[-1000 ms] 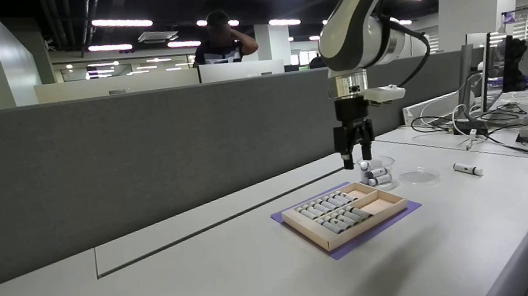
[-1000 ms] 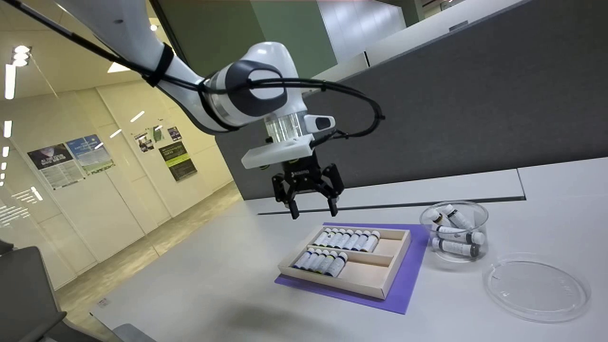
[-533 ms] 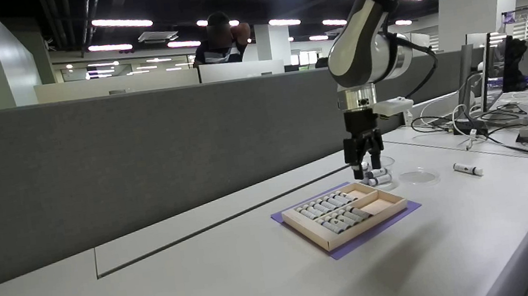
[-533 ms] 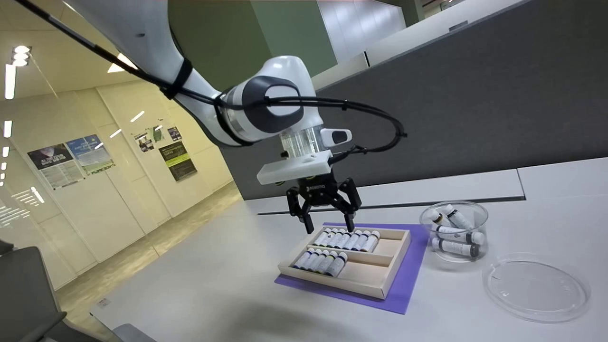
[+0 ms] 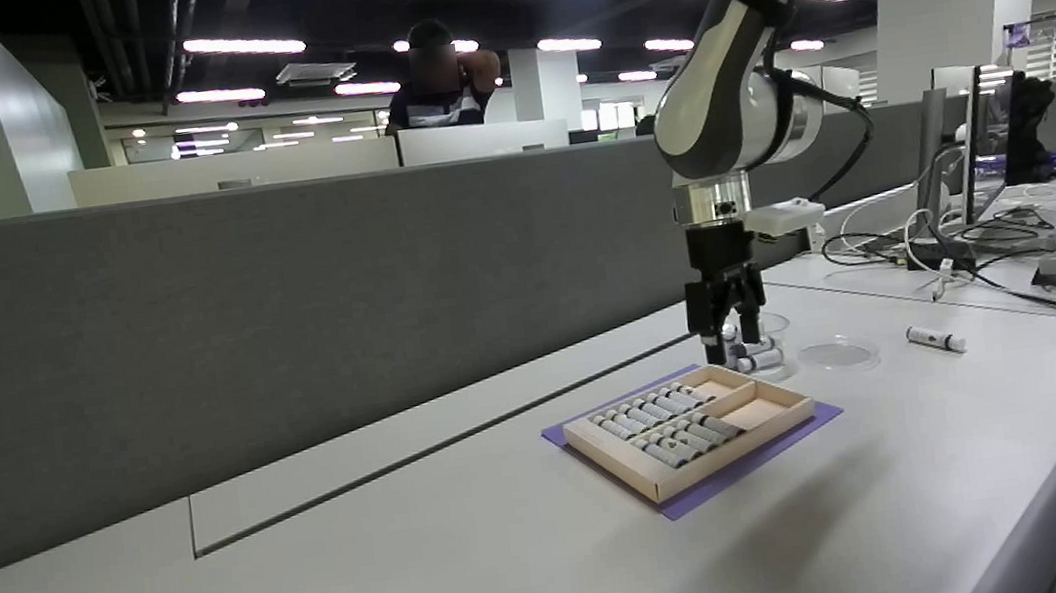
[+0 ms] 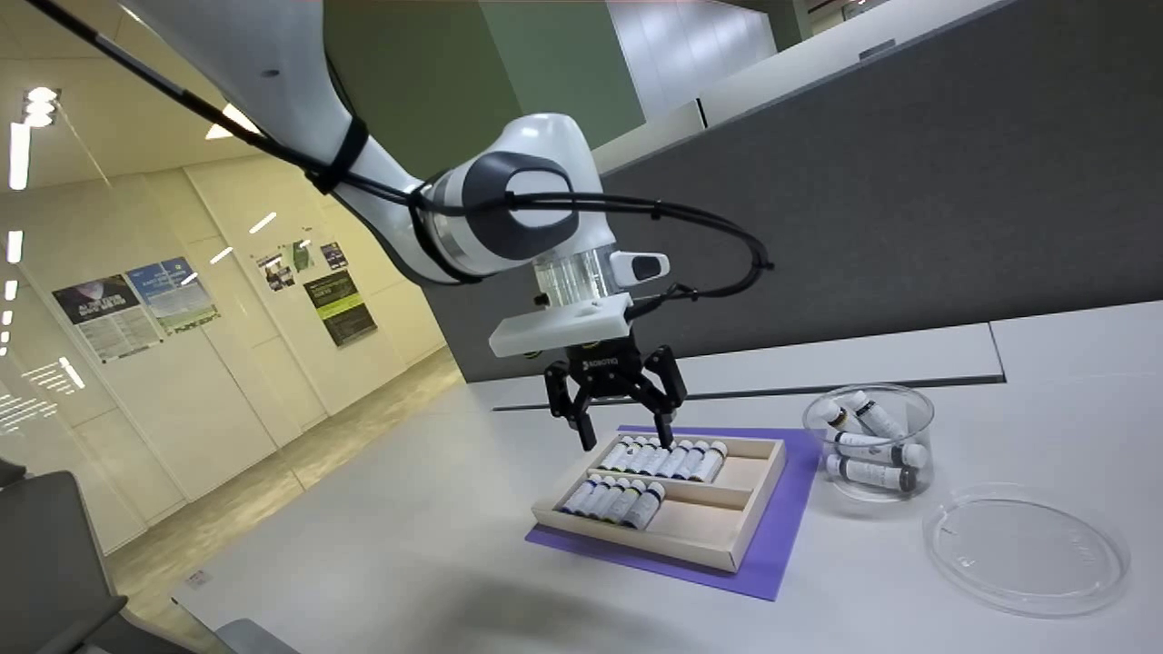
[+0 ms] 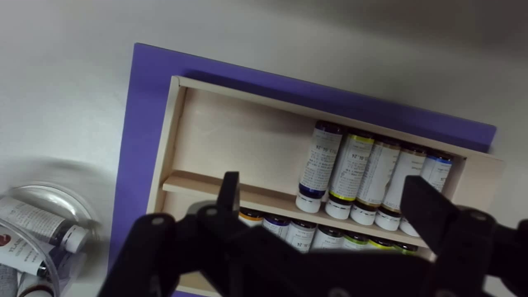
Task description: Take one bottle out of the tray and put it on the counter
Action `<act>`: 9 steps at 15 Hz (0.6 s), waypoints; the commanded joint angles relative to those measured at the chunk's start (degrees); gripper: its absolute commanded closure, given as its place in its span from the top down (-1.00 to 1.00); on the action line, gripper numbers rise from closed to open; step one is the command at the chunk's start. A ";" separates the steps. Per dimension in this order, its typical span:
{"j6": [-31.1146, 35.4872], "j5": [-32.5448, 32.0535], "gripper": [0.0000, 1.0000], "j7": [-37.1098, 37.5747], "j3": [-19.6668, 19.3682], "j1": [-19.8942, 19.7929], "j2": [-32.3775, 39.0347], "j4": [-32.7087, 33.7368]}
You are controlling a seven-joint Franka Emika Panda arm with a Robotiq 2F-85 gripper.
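In both exterior views, the end effector [image 6: 627, 442] is held spread above the tray [image 6: 700, 522] of bottles [image 6: 643, 506], which is set on the counter [image 6: 363, 527] left of a tub [image 6: 919, 420].

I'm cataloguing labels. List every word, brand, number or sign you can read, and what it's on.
"ROBOTIQ": the pincer.
"04.24": the dark-blue-banded bottle and the yellow-banded bottle.
"TORY", likely but faint: the adjacent tan-banded bottle.
"YLAN", any further letters unclear: a bottle in the clear tub.
Too small or blurred: the wall posters and most other label print.
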 commanded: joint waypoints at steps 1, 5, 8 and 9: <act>2.02 -0.57 1.00 0.38 0.53 -1.07 2.29 0.37; 5.87 -0.61 1.00 0.44 0.53 -1.93 5.20 0.77; 8.70 -1.02 1.00 0.62 0.59 -2.52 7.33 1.07; 9.34 -1.27 1.00 0.81 0.53 -2.58 7.93 1.17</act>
